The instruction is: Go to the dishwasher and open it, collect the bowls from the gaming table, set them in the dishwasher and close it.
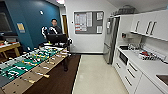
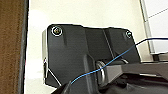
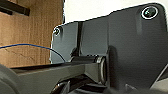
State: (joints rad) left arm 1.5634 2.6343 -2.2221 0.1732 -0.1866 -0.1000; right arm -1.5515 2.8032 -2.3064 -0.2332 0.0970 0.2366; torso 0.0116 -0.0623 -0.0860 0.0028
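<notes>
The dishwasher may be the dark-fronted built-in appliance (image 1: 122, 58) among the white lower cabinets on the right; I cannot tell for sure. At the far left edge stands a yellow-legged table with a pale top (image 1: 8, 46), seemingly the gaming table, cut off by the frame. The bowls are out of view. In the left wrist view my arm's dark plate (image 2: 75, 57) hangs over pale floor beside a white cabinet front (image 2: 157, 25). The right wrist view has its dark plate (image 3: 120, 42) next to brown wood-look flooring (image 3: 30, 32).
A green-field foosball table (image 1: 30, 62) runs along the left on dark flooring. A person (image 1: 53, 27) stands behind it. A steel fridge (image 1: 110, 40) stands at the back. The white counter (image 1: 147, 67) carries a dish rack (image 1: 147, 55) and a sink (image 1: 163, 78). A pale floor aisle (image 1: 97, 75) lies between.
</notes>
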